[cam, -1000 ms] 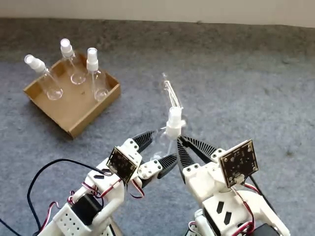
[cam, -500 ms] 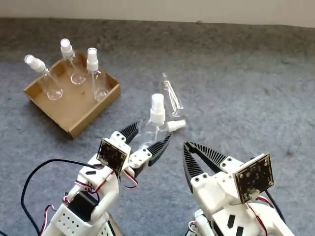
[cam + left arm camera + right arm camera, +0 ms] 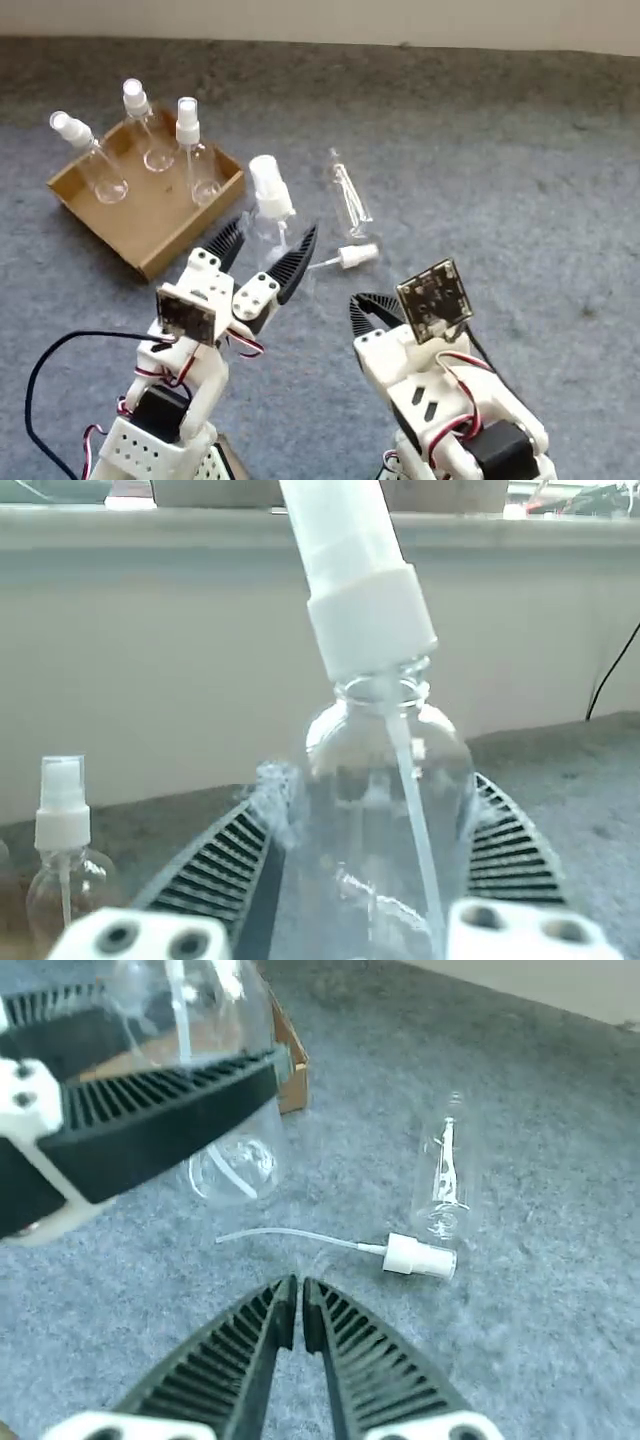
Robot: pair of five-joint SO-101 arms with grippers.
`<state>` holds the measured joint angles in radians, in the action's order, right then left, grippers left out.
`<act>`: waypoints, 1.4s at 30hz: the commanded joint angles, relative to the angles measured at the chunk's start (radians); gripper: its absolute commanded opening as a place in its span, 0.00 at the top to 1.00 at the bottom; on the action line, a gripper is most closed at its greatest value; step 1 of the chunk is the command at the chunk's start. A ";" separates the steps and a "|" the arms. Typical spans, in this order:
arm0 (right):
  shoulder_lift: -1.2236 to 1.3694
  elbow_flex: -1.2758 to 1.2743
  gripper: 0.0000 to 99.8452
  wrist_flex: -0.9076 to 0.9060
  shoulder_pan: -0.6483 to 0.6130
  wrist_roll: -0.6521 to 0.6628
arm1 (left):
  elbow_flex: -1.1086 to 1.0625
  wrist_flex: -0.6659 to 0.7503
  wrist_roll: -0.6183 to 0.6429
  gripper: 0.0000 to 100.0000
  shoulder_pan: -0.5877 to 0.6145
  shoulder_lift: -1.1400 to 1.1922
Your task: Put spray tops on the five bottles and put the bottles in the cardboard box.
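We hold the 4th capped bottle (image 3: pixel 265 215) in our left jaws, right jaws clenched empty; next, into the box (image 3: pixel 150 218).

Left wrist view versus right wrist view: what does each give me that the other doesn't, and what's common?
Left wrist: the tilted spray top on the neck of the held bottle, plus a capped bottle beyond. Right wrist: a loose spray top and an uncapped bottle lying on the carpet, the cardboard box corner, the shut right tool. Both: the left tool clamping the held bottle.
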<state>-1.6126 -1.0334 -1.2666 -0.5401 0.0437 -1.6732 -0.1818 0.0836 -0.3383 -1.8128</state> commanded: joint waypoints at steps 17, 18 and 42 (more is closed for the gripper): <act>-0.001 -0.298 0.99 0.447 -0.101 -0.002 | -0.008 0.364 -0.014 0.88 0.007 -0.008; -0.001 -0.315 0.99 0.458 -0.127 -0.002 | -0.008 0.367 -0.014 0.88 0.007 -0.008; -0.056 -0.486 0.99 0.757 -0.285 -0.009 | -0.022 0.173 -0.008 0.88 -0.113 -0.005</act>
<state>-1.6141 -1.5275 -0.5393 -0.8178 0.0437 -1.6732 0.0299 0.0790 -0.4181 -1.8128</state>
